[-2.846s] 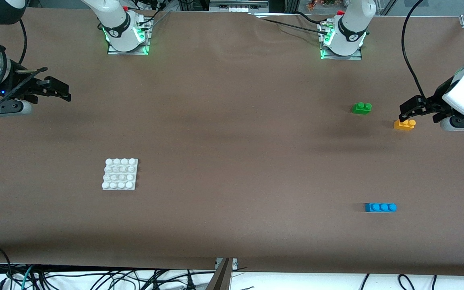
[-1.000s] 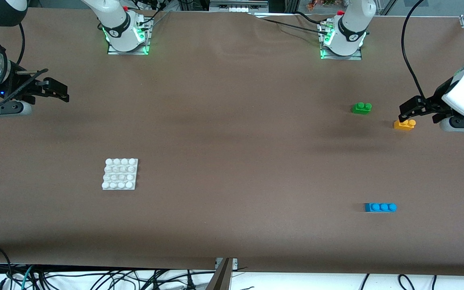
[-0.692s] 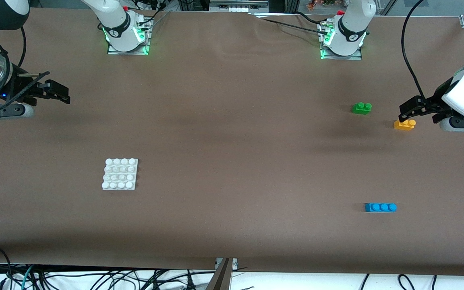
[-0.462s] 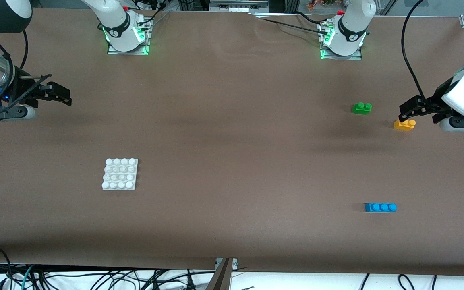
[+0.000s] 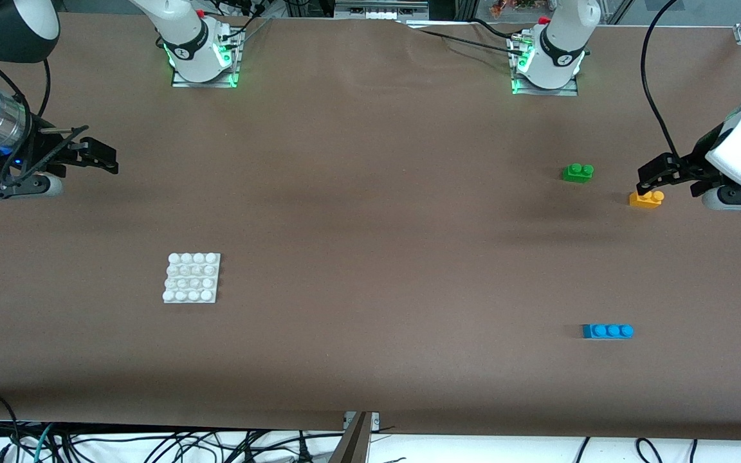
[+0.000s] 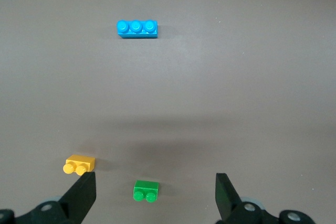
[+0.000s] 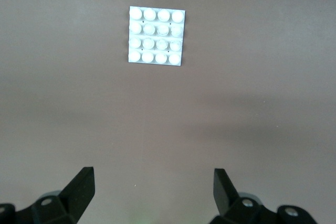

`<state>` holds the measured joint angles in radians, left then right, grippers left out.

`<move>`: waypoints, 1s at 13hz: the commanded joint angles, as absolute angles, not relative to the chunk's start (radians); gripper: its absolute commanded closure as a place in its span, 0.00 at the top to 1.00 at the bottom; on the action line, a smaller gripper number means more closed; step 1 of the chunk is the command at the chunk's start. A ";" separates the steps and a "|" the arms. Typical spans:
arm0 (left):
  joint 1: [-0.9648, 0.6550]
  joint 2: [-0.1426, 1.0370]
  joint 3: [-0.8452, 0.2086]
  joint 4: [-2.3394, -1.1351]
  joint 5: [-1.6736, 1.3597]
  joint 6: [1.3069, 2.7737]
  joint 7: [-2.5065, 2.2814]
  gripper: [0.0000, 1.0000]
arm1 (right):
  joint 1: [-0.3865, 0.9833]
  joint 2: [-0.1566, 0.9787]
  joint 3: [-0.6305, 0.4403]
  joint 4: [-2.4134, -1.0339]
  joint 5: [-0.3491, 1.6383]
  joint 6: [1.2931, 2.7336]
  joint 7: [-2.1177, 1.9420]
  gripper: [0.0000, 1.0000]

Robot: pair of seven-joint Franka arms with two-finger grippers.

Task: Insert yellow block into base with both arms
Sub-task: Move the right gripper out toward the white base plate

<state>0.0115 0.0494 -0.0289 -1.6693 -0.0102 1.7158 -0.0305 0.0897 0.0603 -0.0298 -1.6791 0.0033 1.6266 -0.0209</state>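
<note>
Grippers first: the left gripper [image 5: 652,176] hangs in the air at the left arm's end of the table, its two black fingers [image 6: 81,195] spread wide with nothing between them. In the front view its tips show just above the yellow block [image 5: 646,199]; from its own wrist camera the block [image 6: 80,164] sits on the cloth close to one fingertip, not between the two, so no grip there. The right gripper [image 5: 101,156] is up over bare brown table [image 5: 370,257] at the right arm's end, fingers [image 7: 79,187] likewise parted and empty, pointing almost straight down at the table.

Out from the left gripper, the yellow block lies flat on the table with its two studs upward. Near it, a little toward the table's middle and slightly farther from the front camera, lies the green brick [image 5: 577,172], two studs up; the wrist view shows it [image 6: 146,191] low between the open fingers but down on the cloth. Well apart from both and much nearer the front camera rests the blue brick [image 5: 608,331], three studs in a row, lying lengthwise along the table.

Over at the right arm's end, the base [image 5: 192,278] sits flat, white, four rows of four studs, nearer the front camera than the right gripper and well apart from it. The right wrist view has it [image 7: 156,35] square on, nothing seated on its studs. Block and base are at the table's two ends, with a long stretch of brown cloth between them.
</note>
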 commanded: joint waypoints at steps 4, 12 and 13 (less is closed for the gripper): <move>0.003 0.067 -0.025 -1.632 -0.011 1.690 -0.041 1.00 | 0.071 0.046 -0.014 -1.697 -0.008 1.651 -0.032 1.00; 0.003 0.066 -0.025 -1.632 -0.011 1.690 -0.041 1.00 | 0.054 0.260 -0.017 -1.689 -0.008 1.892 -0.038 1.00; 0.003 0.067 -0.025 -1.632 -0.011 1.690 -0.041 1.00 | 0.051 0.308 -0.015 -1.692 -0.005 1.955 -0.038 1.00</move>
<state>0.0115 0.0503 -0.0289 -1.6684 -0.0102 1.7158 -0.0305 0.0748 0.2189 -0.0298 -1.7038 0.0025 1.8714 -0.0210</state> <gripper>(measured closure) 0.000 0.000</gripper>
